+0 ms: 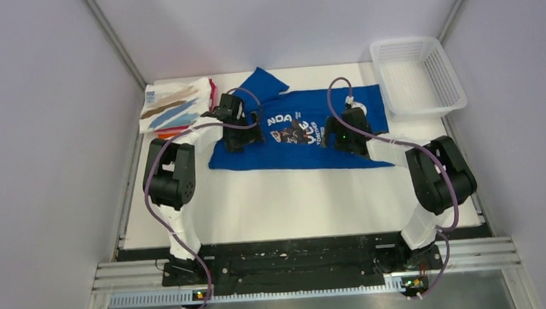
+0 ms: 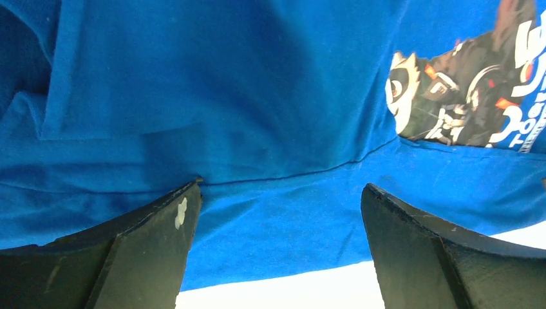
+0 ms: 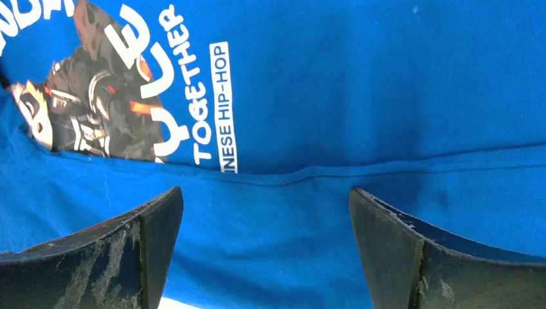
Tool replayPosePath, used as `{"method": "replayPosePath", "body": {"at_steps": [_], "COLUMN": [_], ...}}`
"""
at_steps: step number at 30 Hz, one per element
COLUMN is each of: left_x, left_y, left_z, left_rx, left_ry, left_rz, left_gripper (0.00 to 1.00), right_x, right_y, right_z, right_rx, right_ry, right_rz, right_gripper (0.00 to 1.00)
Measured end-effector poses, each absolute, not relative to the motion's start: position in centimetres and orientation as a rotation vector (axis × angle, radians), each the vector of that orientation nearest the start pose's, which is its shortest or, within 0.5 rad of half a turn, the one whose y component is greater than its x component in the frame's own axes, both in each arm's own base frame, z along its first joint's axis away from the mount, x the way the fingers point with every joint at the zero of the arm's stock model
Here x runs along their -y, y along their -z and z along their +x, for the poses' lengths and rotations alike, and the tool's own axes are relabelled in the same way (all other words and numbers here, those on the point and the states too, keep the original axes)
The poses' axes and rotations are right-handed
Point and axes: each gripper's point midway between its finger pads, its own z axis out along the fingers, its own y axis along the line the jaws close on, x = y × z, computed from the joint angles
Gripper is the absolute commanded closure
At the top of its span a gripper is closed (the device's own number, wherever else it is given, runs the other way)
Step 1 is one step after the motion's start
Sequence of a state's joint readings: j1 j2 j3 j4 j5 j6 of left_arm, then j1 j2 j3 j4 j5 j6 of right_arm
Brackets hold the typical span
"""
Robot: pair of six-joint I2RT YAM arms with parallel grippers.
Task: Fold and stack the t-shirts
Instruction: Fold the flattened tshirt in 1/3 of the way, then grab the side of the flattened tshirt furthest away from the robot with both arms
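So the blue t-shirt (image 1: 304, 127) is lying spread sideways across the middle of the tabletop (image 1: 294, 203), with one sleeve poking out toward the far side. Both arms are hovering right over it, the left gripper (image 1: 235, 137) above its left part and the right gripper (image 1: 346, 137) above its right part. Both are gaping wide with nothing between the fingers. My guess is they're spaced like that so each one is working one end of the same long fold.

The overhead view is giving the whole layout: a folded stack of shirts (image 1: 174, 107) is sitting at the far left corner, and the white mesh basket (image 1: 415, 74) is at the far right. What it isn't showing is the fold itself. The wrist cameras are catching that. A near strip of blue cloth is lying over part of the panda print (image 3: 96, 109), cutting it off along a straight edge.
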State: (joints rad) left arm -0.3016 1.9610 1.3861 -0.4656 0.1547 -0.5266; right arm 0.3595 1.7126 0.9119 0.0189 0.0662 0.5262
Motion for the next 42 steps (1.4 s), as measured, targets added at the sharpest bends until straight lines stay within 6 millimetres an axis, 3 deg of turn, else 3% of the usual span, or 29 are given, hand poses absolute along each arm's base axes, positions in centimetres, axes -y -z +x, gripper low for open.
{"method": "replayPosePath", "body": {"at_steps": [4, 7, 15, 21, 29, 35, 40, 42], "left_x": [17.9, 17.5, 16.2, 15.1, 14.3, 13.5, 12.8, 12.6], "left_y": [-4.4, -4.5, -3.9, -3.6, -3.1, -3.0, -3.2, -4.4], "left_z": [41.0, 38.9, 31.6, 25.8, 20.0, 18.0, 17.4, 18.1], "left_rx": [-2.648, -2.639, -2.673, -2.697, -2.769, -2.768, -2.778, -2.771], "left_ry": [0.505, 0.525, 0.54, 0.496, 0.379, 0.369, 0.317, 0.289], "left_rz": [-0.272, -0.306, -0.403, -0.472, -0.541, -0.613, -0.624, -0.605], "left_gripper": [0.01, 0.01, 0.01, 0.01, 0.01, 0.01, 0.01, 0.01], "right_x": [-15.4, -15.1, -16.1, -17.0, -16.8, -16.8, -16.4, -15.9], "right_y": [-3.8, -3.7, -3.7, -3.6, -3.6, -3.7, -3.8, -4.3], "right_z": [37.6, 35.6, 30.6, 25.4, 20.7, 18.7, 18.5, 19.0], "right_rx": [-2.364, -2.365, -2.385, -2.449, -2.497, -2.52, -2.527, -2.52], "right_ry": [-0.362, -0.384, -0.435, -0.482, -0.557, -0.617, -0.591, -0.544], "right_rz": [0.245, 0.255, 0.221, 0.179, 0.21, 0.222, 0.23, 0.244], "right_gripper": [0.01, 0.01, 0.01, 0.01, 0.01, 0.01, 0.01, 0.01]}}
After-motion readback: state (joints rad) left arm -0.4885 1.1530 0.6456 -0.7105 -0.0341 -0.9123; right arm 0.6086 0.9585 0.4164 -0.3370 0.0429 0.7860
